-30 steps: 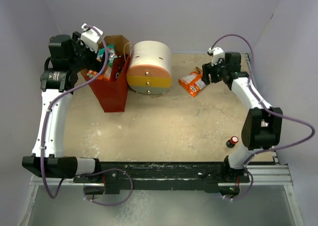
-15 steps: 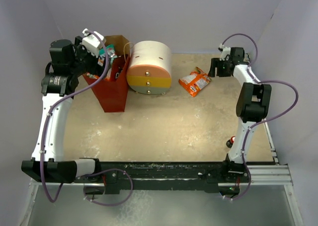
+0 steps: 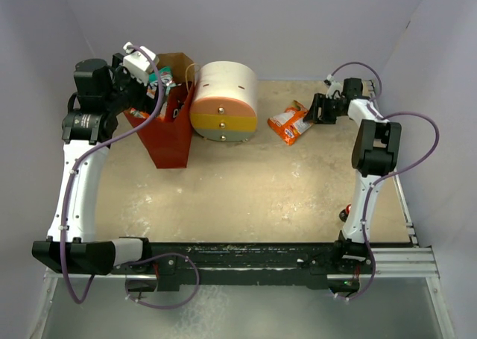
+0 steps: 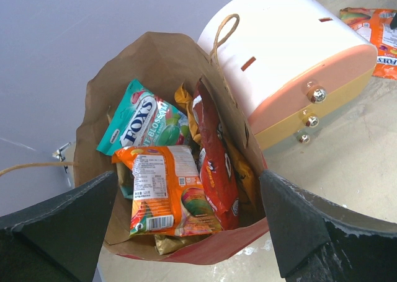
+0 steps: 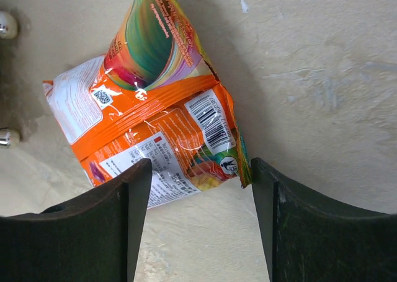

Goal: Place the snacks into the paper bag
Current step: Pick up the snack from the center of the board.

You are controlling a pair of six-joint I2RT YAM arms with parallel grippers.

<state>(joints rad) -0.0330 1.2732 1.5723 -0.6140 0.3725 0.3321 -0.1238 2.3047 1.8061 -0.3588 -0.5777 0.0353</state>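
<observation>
Right fingers (image 5: 93, 232) nearer orange packet (image 5: 155, 127), barcode (image 5: 211, 118) seen only wrist-side

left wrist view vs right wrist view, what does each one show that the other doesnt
Only the left wrist view: the open paper bag with a teal packet, an orange packet and a red packet inside, plus the drawer unit whole. Only the right wrist view: the barcode on the loose orange snack, close up. Both: that loose snack on the table, and the drawer unit's metal knobs.
</observation>
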